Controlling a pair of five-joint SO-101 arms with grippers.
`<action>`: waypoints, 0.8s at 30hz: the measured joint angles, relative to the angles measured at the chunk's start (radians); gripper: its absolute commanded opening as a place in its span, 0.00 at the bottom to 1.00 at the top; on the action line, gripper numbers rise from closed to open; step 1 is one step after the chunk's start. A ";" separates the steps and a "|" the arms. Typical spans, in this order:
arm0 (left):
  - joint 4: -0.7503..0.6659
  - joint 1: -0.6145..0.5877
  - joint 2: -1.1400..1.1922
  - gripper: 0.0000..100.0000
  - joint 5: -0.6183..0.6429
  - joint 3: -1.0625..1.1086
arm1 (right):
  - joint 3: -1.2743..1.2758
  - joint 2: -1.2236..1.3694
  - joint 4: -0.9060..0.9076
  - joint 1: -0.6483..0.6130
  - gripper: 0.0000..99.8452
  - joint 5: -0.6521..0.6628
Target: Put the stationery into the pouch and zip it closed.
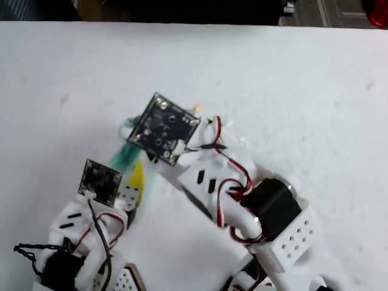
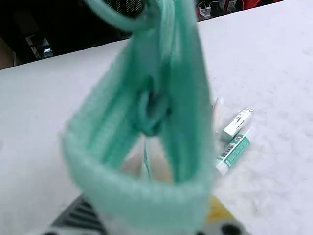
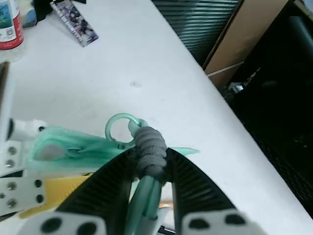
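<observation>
Pouch (image 2: 142, 161) of teal mesh is what I see closest in my left wrist feed, raised above the white table (image 1: 273, 79) with its mouth toward the camera and the zip slider in the middle of it. From the high camera I find it between the two arms, mostly covered by their wrist cameras. The left gripper (image 1: 134, 185) is directly at one end of the pouch, with its yellow part beside the mesh, but if it is holding the pouch or not I cannot tell. The right gripper (image 3: 150, 156) is at the other end, and its black jaws are pressed together on a grey knotted cord (image 3: 146, 142). This cord is tied to a teal ring (image 3: 120, 128) on the pouch. Far behind on the table, in the right wrist feed, stand a bottle (image 3: 9, 24) with a red label and a printed card (image 3: 73, 22). Three pieces of stationery lie on the table just beside the pouch: a teal-and-white pen (image 2: 234, 153), a small white block and a thin pinkish piece, near each other, all outside the pouch.
</observation>
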 measured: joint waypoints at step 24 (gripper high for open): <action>-0.021 0.000 0.011 0.02 0.002 0.000 | 0.002 0.190 -0.153 0.269 0.02 0.002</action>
